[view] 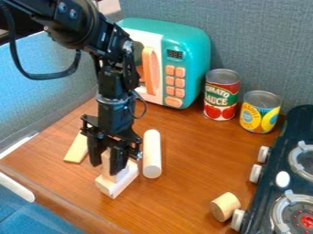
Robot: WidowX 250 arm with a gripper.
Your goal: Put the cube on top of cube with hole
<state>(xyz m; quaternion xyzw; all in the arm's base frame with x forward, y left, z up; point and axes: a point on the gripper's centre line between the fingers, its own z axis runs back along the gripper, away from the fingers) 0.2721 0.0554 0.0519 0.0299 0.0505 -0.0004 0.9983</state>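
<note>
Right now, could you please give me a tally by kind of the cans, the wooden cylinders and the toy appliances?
Cans: 2 (red can, yellow can)
Wooden cylinders: 2 (long cylinder, short cylinder)
Toy appliances: 2 (microwave, stove)
Total: 6

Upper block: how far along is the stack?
Looks nearly done. Done: the upper block is over the lower block and appears to sit on it; I can't make out a hole. In hand: the gripper has its fingers on either side of the upper block. Left, likely: open, back off, confirm it stands by itself.
</note>
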